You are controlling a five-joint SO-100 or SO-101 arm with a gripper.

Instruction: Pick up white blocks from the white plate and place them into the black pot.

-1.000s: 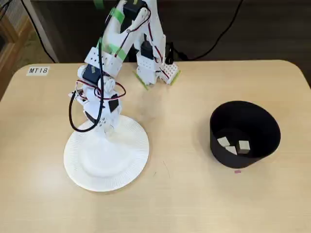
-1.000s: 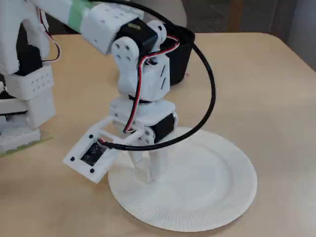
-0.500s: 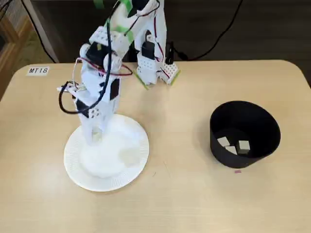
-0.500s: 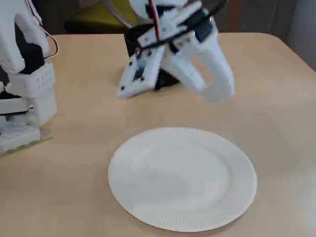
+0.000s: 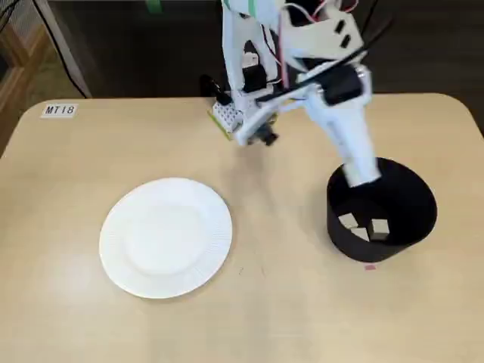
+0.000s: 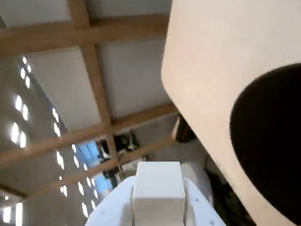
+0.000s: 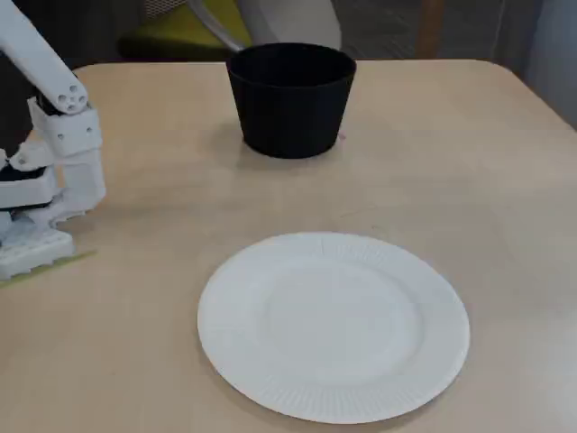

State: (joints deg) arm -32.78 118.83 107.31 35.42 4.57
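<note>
Up above the black pot (image 5: 382, 208) hangs the gripper (image 5: 361, 172), its white fingers slanting down over the pot's far-left rim in a fixed view. The wrist view shows a white block (image 6: 158, 188) pinched between the two fingers (image 6: 200, 209), which are drawn in tight against its sides, so the pincer is closed on that cube with only the cube's width between its tips. Beyond the cube in that view lies the pale edge of the table (image 6: 216, 70) and the dark round of the pot (image 6: 270, 141).

Inside the pot, three more white blocks (image 5: 364, 226) lie on the dark floor, close together toward its left half as a fixed view shows it.

Well to the left of the pot in that fixed view sits the white plate (image 5: 166, 237), flat on the table (image 5: 76, 189) with its ribbed rim showing all round; its middle is bare in both fixed views (image 7: 334, 325).

Behind the pot and to its left stands the arm's base (image 5: 238, 113). Far left of the pot, at the table's corner, is a small label (image 5: 60, 110).
</note>
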